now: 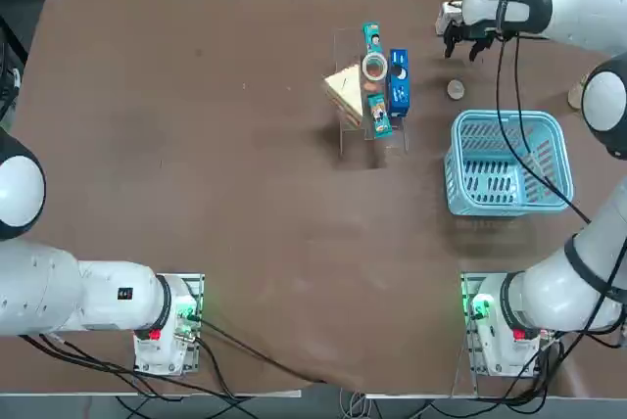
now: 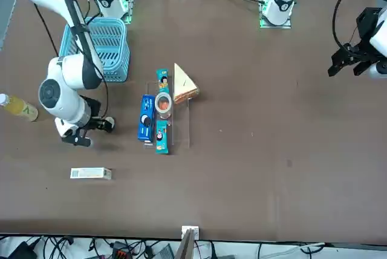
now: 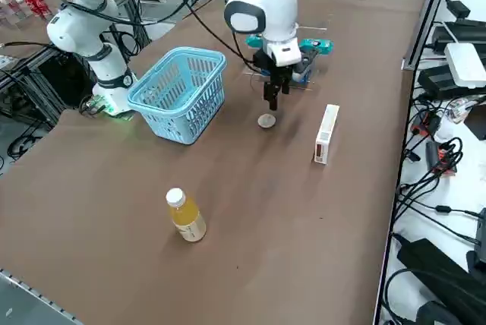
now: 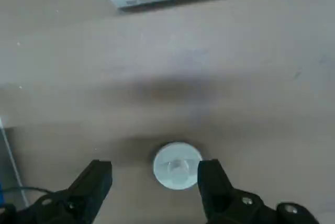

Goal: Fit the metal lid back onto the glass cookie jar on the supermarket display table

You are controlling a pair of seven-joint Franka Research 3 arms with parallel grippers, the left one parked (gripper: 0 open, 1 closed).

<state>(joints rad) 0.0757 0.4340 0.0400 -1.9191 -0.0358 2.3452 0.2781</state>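
Metal lid [image 1: 456, 89] at the cookie jar's [image 1: 374, 67] three o'clock; right gripper [image 1: 462, 52] wide open, empty: pickup stage, centre, then lower.

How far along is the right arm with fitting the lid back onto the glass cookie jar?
Nothing looks finished: the metal lid lies on the table, off the jar in the display. In hand is the approach, the right hand open near the lid. Grasping, carrying and fitting it remain.

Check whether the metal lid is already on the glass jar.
No, the metal lid lies by itself on the brown tabletop, apart from the jar.
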